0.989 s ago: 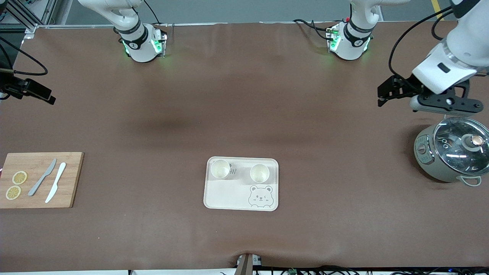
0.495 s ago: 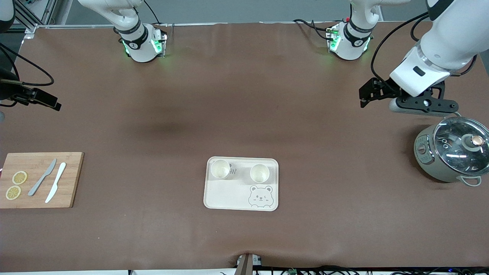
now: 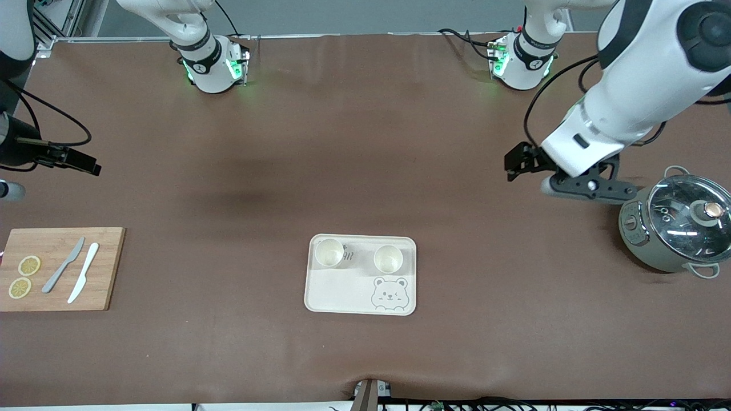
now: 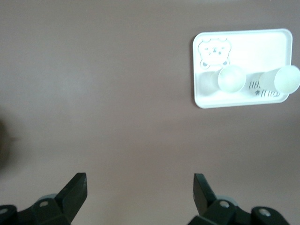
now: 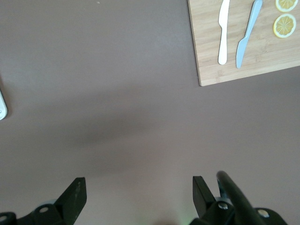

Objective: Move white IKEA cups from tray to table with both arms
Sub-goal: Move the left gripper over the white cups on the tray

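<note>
White cups (image 3: 330, 252) (image 3: 388, 258) sit on my tray (image 3: 337, 294); left gripper (image 3: 514, 165) and right gripper (image 5: 136, 194) hang spread wide over bare table (image 3: 365, 142).

This is a robotics lab dressed up with kitchen props. Two arm bases (image 3: 211, 63) (image 3: 522, 60) with green status lights are bolted along one edge of a bench covered in brown matting (image 3: 365, 171). Loose cables (image 3: 457, 37) trail by them, aluminium framing (image 3: 43, 25) stands at a corner, and more wiring (image 3: 491, 404) hangs off the camera-side edge.
</note>
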You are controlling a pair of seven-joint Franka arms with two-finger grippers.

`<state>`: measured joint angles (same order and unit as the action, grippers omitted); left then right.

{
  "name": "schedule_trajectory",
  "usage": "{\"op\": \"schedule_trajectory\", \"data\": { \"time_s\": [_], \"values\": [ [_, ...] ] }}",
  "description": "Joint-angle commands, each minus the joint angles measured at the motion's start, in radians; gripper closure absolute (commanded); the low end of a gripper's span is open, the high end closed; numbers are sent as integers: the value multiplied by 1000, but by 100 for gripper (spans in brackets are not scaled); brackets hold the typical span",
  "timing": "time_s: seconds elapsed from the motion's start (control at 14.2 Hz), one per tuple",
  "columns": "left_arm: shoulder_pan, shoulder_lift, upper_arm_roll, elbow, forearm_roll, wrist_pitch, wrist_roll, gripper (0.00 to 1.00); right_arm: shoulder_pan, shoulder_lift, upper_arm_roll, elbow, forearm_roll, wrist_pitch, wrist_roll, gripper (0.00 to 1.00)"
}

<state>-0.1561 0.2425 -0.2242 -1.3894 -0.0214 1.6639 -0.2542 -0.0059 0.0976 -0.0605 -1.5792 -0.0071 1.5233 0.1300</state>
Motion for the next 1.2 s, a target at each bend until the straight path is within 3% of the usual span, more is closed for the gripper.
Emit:
{"op": "schedule_trajectory", "data": {
  "time_s": [0.0,0.35,0.57,0.71,1.13],
  "values": [
    [-51,127,9,144,35,-4,-51,0,-11,42,4,39,-24,-11,-9,0],
    [-108,280,26,292,37,27,-109,0,-23,74,1,71,-22,-9,-10,0],
    [-253,371,164,378,34,45,-122,0,-22,125,1,68,-7,-8,3,0],
    [-305,405,209,380,32,100,-149,0,-13,135,1,68,-5,-2,5,0],
    [-352,527,209,388,29,281,-214,0,-5,218,4,62,33,27,5,0]
  ]
}}
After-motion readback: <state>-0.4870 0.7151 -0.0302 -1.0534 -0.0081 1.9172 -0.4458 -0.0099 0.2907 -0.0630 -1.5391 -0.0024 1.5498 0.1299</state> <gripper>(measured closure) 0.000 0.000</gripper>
